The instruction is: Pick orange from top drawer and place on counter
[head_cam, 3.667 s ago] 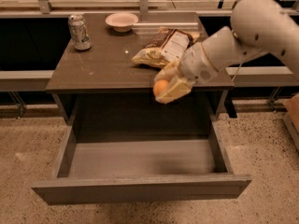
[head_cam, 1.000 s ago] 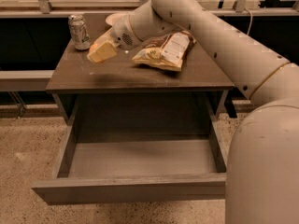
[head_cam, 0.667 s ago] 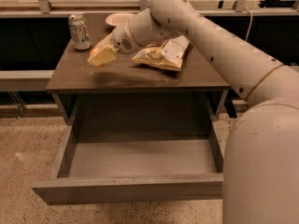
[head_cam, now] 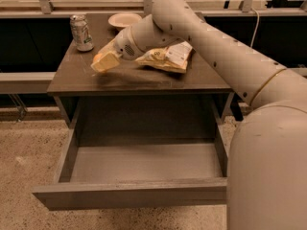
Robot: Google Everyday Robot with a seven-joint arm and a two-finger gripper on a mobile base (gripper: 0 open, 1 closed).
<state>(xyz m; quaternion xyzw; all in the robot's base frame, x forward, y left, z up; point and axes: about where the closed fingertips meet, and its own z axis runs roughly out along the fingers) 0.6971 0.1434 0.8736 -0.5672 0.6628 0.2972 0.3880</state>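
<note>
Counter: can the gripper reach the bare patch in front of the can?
Probably yes: the gripper hangs just above that patch of counter, between can and chip bag, with nothing beneath it.

The counter [head_cam: 144, 80] looks smooth and faintly glossy. The can [head_cam: 81, 32] at its eleven o'clock is shiny metal, and the bag [head_cam: 165, 57] is crinkled glossy film. The gripper [head_cam: 106, 62], above its nine o'clock, is smooth pale plastic.
</note>
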